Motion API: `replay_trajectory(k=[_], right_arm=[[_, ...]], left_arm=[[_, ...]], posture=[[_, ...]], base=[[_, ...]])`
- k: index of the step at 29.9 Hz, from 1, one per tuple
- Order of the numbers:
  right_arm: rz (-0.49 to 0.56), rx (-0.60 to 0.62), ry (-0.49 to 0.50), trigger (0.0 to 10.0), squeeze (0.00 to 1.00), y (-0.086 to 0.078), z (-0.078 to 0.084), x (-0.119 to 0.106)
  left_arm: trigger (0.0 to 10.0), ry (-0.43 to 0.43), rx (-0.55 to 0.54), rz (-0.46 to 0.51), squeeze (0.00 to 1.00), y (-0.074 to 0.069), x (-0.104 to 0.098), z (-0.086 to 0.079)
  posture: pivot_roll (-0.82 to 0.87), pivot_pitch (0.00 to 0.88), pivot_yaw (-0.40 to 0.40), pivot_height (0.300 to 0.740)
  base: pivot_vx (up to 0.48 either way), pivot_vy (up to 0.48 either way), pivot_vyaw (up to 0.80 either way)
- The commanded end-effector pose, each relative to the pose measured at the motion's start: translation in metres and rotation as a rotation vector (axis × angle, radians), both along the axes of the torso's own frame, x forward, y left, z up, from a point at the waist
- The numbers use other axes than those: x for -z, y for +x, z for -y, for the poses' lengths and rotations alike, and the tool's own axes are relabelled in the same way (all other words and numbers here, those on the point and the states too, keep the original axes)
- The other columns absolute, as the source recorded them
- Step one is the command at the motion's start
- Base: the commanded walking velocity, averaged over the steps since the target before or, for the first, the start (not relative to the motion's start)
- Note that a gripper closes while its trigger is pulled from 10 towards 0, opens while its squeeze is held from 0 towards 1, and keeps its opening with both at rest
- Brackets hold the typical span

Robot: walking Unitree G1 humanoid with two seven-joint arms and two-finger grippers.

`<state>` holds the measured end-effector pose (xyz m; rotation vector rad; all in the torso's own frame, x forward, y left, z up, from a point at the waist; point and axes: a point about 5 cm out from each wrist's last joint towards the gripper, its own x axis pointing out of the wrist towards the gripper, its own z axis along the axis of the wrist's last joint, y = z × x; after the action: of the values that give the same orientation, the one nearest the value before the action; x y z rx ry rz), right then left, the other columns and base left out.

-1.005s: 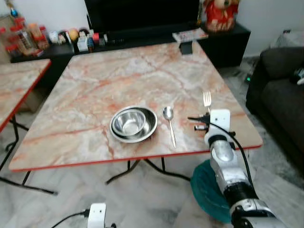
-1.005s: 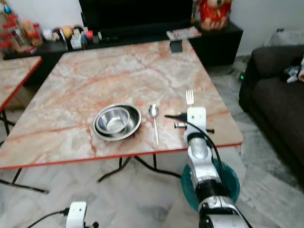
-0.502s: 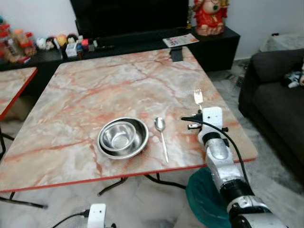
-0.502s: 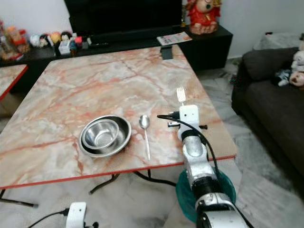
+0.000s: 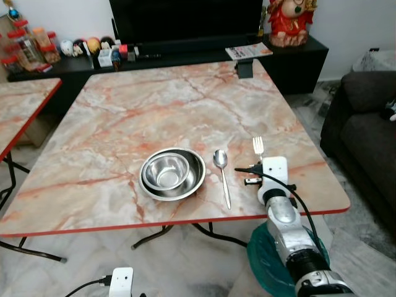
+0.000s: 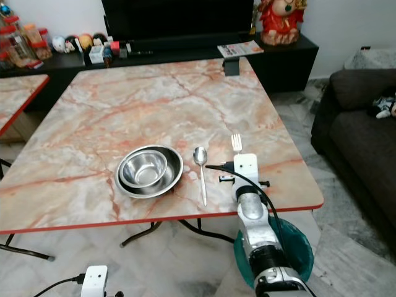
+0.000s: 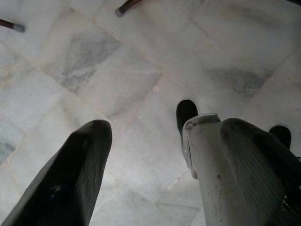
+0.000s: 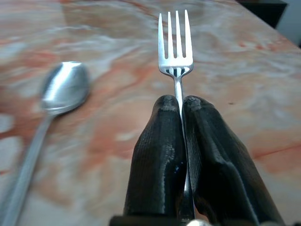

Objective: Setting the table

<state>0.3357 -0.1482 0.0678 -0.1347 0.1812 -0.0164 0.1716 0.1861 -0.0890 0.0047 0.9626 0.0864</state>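
Marble table [image 5: 124, 117]: right fingers [image 8: 160, 155] pinch silver fork [image 8: 176, 52] (four tines).

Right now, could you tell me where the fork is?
The fork is clamped in the right gripper over the table, near its front right edge, just right of the spoon that lies beside the bowls.

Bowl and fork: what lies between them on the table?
The spoon lies between the bowl and the fork, which the right gripper holds, in the left eye view.
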Motion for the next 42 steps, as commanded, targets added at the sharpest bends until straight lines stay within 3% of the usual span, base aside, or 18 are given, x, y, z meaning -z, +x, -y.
replay_trajectory(k=[1, 17, 30, 42], right_arm=[[-0.004, 0.001, 0.029, 10.0, 0.00, 0.002, 0.000, -0.003], [-0.036, -0.060, 0.112, 10.0, 0.00, 0.018, -0.018, -0.014], [-0.154, -0.042, 0.105, 10.0, 0.00, 0.023, -0.017, -0.006], [-0.152, -0.032, 0.122, 10.0, 0.00, 0.027, -0.018, -0.010]], left_arm=[[10.0, 0.008, 0.001, -0.011, 0.00, -0.002, 0.001, -0.005], [10.0, 0.017, 0.009, -0.021, 0.00, -0.006, 0.002, -0.008], [10.0, 0.014, -0.010, -0.024, 0.00, -0.007, 0.002, -0.008], [10.0, 0.015, -0.016, -0.026, 0.00, -0.008, 0.002, -0.009]], posture=[[-0.05, 0.020, 0.078, 0.740], [-0.02, 0.019, 0.079, 0.740], [-0.01, 0.036, 0.076, 0.740], [0.00, 0.042, 0.075, 0.740]], base=[[0.000, 0.000, 0.00], [0.000, 0.000, 0.00], [0.000, 0.000, 0.00], [0.000, 0.000, 0.00]])
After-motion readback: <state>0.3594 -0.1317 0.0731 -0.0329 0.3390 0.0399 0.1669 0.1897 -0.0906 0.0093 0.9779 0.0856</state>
